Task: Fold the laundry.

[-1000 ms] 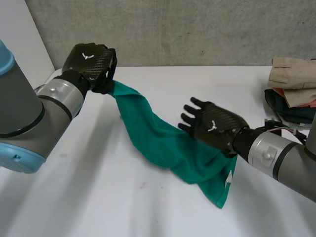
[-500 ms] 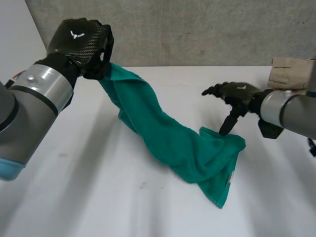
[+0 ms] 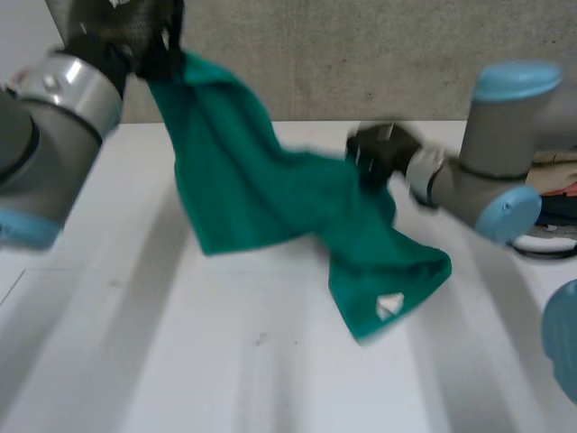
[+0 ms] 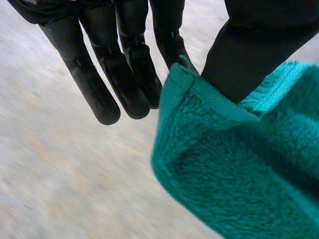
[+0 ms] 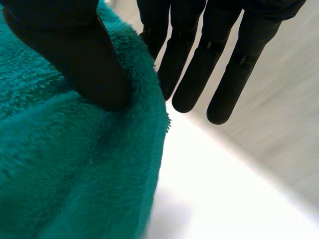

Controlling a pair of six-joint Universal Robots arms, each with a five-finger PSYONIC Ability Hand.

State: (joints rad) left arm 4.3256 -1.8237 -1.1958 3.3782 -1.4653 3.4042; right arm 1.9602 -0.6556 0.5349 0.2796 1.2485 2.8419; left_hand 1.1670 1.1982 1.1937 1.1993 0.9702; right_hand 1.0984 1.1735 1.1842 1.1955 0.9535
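Left hand [image 3: 135, 32] high above white table [image 3: 180, 361], far-left side: thumb and straight fingers pinch corner of teal terry towel [image 3: 243, 180]. Towel slung above table middle, tagged end lowest. Right hand [image 3: 379, 149] above table's right half: thumb clamps towel edge against fingers.

The white table [image 3: 225, 361] carries a pile of clothes [image 3: 561, 173] at its far right edge.
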